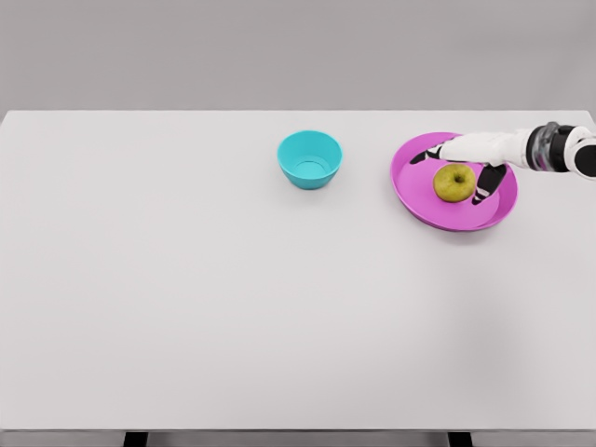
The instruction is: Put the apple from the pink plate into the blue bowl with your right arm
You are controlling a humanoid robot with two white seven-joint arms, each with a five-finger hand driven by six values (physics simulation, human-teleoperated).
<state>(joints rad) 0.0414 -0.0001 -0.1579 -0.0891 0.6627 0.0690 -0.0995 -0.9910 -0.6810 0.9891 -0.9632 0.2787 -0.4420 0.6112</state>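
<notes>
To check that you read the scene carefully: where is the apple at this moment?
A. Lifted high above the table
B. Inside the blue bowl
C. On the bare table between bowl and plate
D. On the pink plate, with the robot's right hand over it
D: the apple lies on the pink plate, the right hand reaching over it, its fingers beside the fruit; the blue bowl is empty.

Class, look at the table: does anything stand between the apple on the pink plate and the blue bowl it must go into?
Nothing visible does. The apple lies on the pink plate, the right hand over it; only bare table separates plate and blue bowl.
</notes>
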